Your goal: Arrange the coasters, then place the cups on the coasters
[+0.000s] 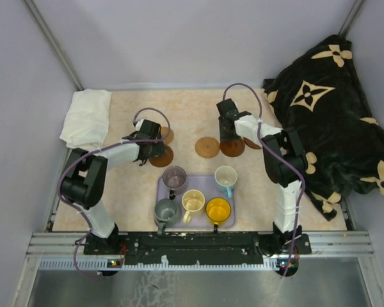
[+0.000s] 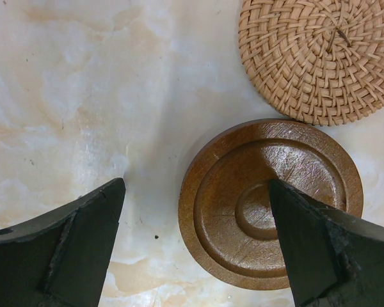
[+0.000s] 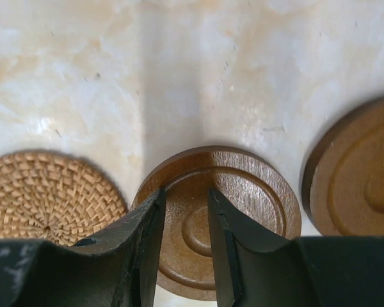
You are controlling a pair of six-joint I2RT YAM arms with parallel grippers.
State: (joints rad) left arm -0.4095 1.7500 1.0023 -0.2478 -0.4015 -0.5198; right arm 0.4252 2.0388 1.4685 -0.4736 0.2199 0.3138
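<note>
Black plush blanket, patterned with cream four-petal flowers and pointed stars, is heaped at the table's far right corner. A folded white cloth sits at the far left. The table top is pale marbled cream with peach veining, closed in by plain grey-lilac walls, with a metal rail along the near edge.

Near the front a lavender tray carries a purple-grey cup and a white cup with a blue handle at the back. In front of them are a grey-green cup, a cream cup and a yellow-orange cup.

The left gripper hangs with its jaws spread wide and holds nothing. It is over a dark wooden coaster, with one finger overlapping the coaster's edge. A woven coaster lies just beside it.

Well apart from these, the right gripper has its jaws drawn almost together, with a narrow slit between them and nothing pinched in it. Its tips are over the middle wooden coaster; whether they touch it I cannot tell. A tan woven coaster lies just to one side of it and another brown coaster to the other.
</note>
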